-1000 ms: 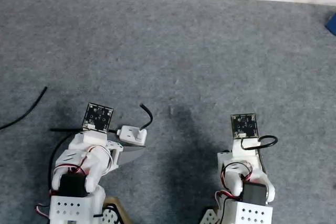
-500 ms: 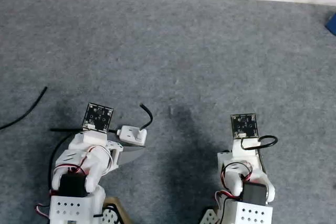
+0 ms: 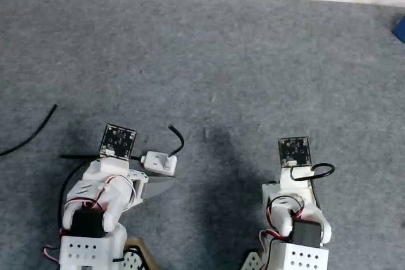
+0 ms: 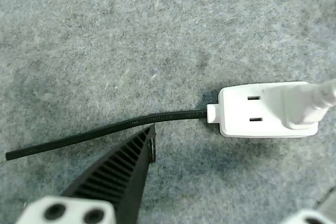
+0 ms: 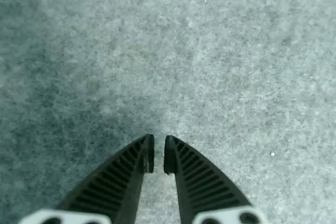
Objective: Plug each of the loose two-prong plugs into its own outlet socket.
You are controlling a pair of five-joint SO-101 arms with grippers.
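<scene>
The white socket (image 4: 247, 115) is lying on the grey surface (image 4: 105, 35). A black cord (image 4: 105, 129) is trailing from one end, and a white plug (image 4: 302, 106) is sitting at the other. The left fingers (image 4: 128, 169) are standing spread wide just beside the socket. The right fingers (image 5: 131, 177) are hanging well apart from the socket, nearly closed and gripping nothing.

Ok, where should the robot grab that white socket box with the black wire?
Probably from above, pinching the white outlet block across its two long sides, at the end where the black cord enters. It lies flat with its slots facing up, so the sides are free, and the white plug covers the other end.
</scene>
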